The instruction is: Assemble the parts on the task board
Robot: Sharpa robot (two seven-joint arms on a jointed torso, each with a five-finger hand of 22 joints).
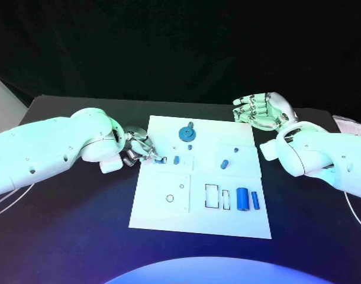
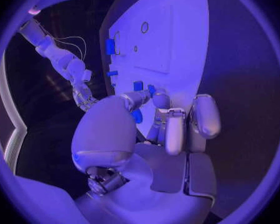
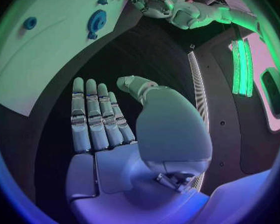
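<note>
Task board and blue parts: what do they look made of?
Task board: apparently matte white plastic or card; flat, thin, printed outlines, no glare. Blue parts, such as the round one and two cylinders: likely moulded plastic; uniform colour, slight sheen.

head camera looks down; wrist cameras, seemingly close, share the task board.

My left hand covered task board left edge; fingertips hid whether small blue part was gripped. Wrist view: my palm masked part partly. Board markings too small to read.
</note>
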